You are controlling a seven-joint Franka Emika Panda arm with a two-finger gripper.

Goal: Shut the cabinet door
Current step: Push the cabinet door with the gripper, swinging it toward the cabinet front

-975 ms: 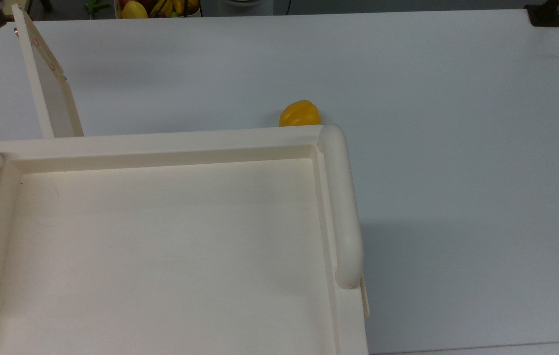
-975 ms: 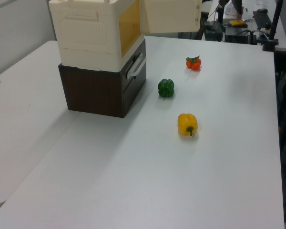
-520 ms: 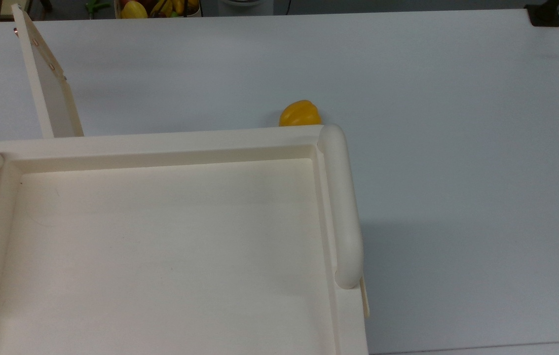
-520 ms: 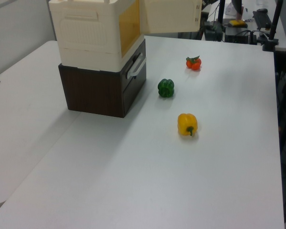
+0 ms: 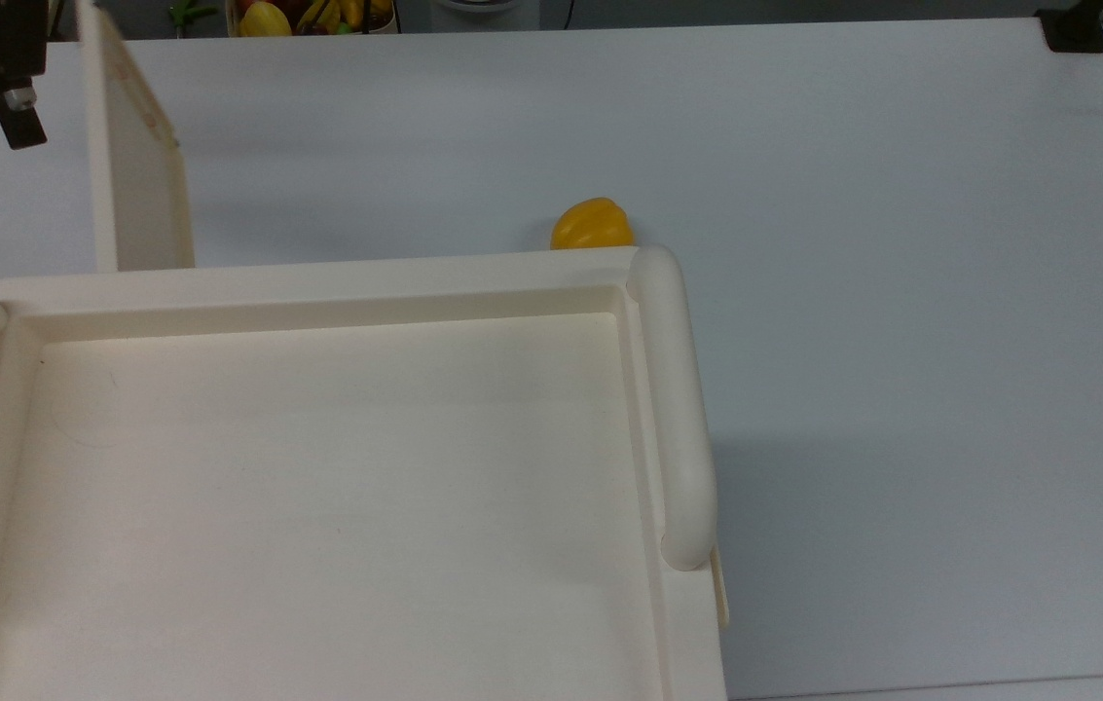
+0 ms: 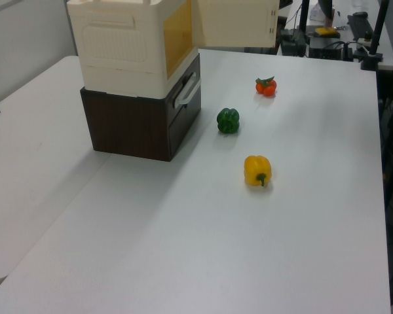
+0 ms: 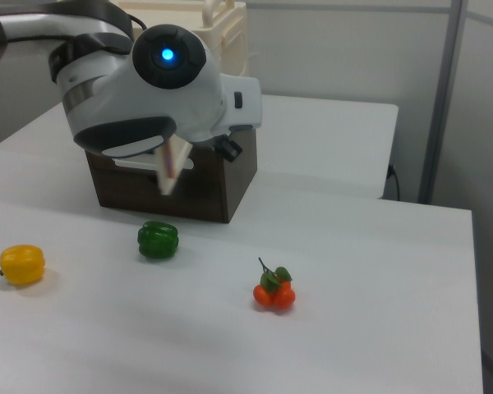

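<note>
The cabinet door (image 5: 137, 166) is a thin cream panel standing open from the cabinet's (image 5: 317, 277) front left corner in the top view, with small copper fittings along its edge. In the left view the door (image 6: 236, 23) sticks out from the cream cabinet (image 6: 118, 46), baring an amber inside. My gripper (image 5: 16, 122) hangs dark at the top view's upper left, close beside the door's outer face; contact cannot be told. In the right view the white arm (image 7: 156, 82) covers most of the door, whose edge (image 7: 174, 168) shows below it.
The cabinet sits on a dark brown drawer unit (image 6: 141, 124). A yellow pepper (image 5: 592, 225) lies by the cabinet's front right corner in the top view. A green pepper (image 6: 228, 120) and red tomatoes (image 6: 266, 86) lie on the white table (image 6: 301, 248). A thick rail (image 5: 678, 409) edges the cabinet top.
The gripper has come down and to the top view's right. The door has swung toward the top view's right, standing nearly square to the cabinet front.
</note>
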